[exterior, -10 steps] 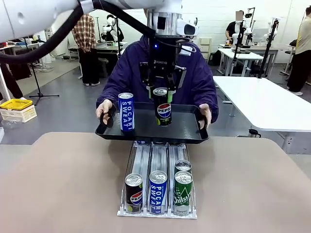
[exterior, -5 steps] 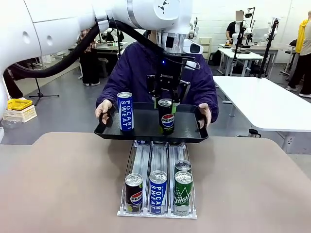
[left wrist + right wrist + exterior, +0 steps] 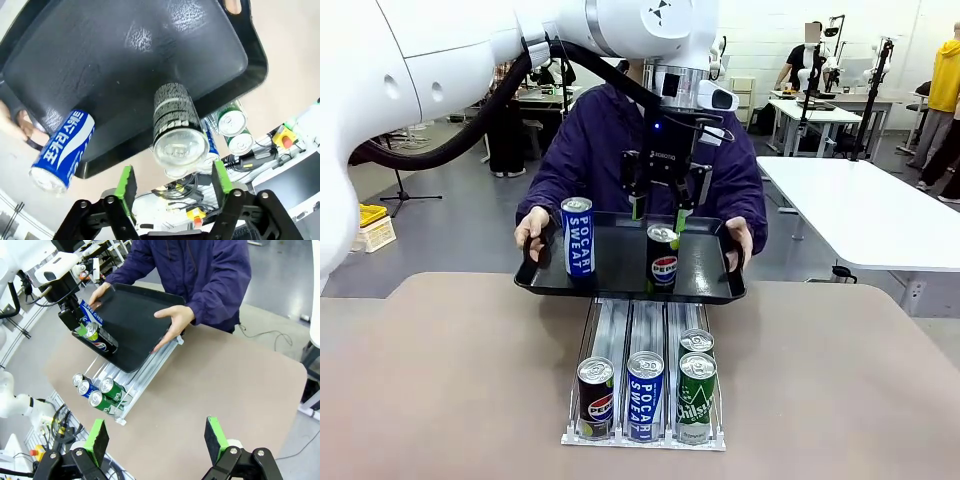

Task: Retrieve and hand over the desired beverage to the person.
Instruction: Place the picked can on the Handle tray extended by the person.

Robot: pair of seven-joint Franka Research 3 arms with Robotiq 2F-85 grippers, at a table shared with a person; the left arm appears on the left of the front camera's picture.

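The Pepsi can (image 3: 663, 259) stands upright on the black tray (image 3: 620, 262), right of the blue Pocari Sweat can (image 3: 577, 235). The person (image 3: 595, 140) holds the tray with both hands above the rack (image 3: 646, 372) w/ four more cans. The left gripper (image 3: 659, 204) is just over the Pepsi can, jaws spread wide; the green pads seem clear of the can, but the gap is hard to judge. The right gripper (image 3: 156, 440) is wide open, nothing between its fingers.
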